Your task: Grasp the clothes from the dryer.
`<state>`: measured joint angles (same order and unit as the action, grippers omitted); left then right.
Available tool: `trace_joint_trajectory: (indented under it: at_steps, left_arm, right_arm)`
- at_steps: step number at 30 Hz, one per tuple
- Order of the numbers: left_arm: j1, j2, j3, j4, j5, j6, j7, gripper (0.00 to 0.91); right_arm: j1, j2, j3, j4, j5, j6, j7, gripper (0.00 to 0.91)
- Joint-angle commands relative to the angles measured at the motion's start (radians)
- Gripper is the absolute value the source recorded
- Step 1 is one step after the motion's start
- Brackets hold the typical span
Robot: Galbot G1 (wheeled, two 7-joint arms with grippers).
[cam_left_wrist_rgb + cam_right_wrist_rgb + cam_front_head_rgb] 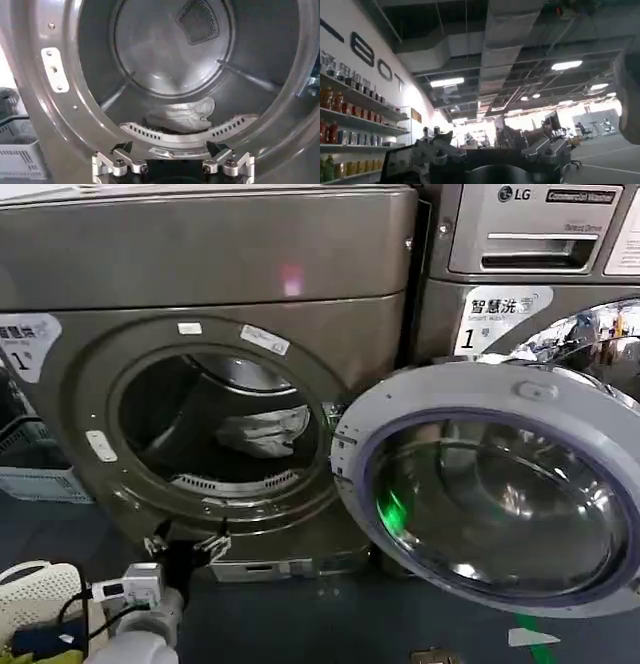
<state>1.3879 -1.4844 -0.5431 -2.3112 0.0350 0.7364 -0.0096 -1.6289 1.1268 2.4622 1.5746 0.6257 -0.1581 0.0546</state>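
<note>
The dryer [200, 274] stands at the left with its round hole open. The clothes [265, 432], a small pale bundle, lie low in the drum toward its right side. My left gripper [186, 544] hangs just below and in front of the hole's lower rim, at its left part. In the left wrist view the clothes [182, 115] rest behind the perforated lip, beyond my left gripper [170, 150], which is open and holds nothing. My right gripper [490, 140] points up at a ceiling, away from the dryer, open and holding nothing.
The dryer's glass door [490, 484] is swung wide to the right, across the front of the LG machine [530, 224]. A grey crate [35, 469] sits on the floor at far left. A white basket [35, 589] and yellow-green cloth [20, 654] are at bottom left.
</note>
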Motion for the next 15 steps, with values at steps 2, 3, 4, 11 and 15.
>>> trace_joint_trajectory:
  at_steps: [2,3,4,11,15]
  left_arm:
    - [0.002,0.002,0.004,-0.002,0.0,0.049,-0.01,0.907]
    - [0.001,0.004,0.003,0.0,0.001,0.049,-0.012,0.907]
    - [0.0,0.005,0.003,0.001,0.0,0.049,-0.012,0.907]
    - [-0.002,0.006,0.007,0.001,-0.007,0.049,-0.016,0.907]
    - [-0.004,0.006,0.007,0.002,-0.006,0.049,-0.016,0.907]
  right_arm:
    - [-0.003,0.002,0.001,-0.002,-0.001,0.004,0.003,0.907]
    - [-0.003,0.004,0.0,0.0,-0.001,0.005,0.003,0.907]
    - [-0.003,0.005,-0.002,0.002,-0.001,0.005,0.004,0.907]
    - [-0.005,0.005,-0.007,0.015,-0.001,0.003,0.005,0.907]
    - [-0.009,0.011,-0.012,0.022,0.0,0.003,0.008,0.907]
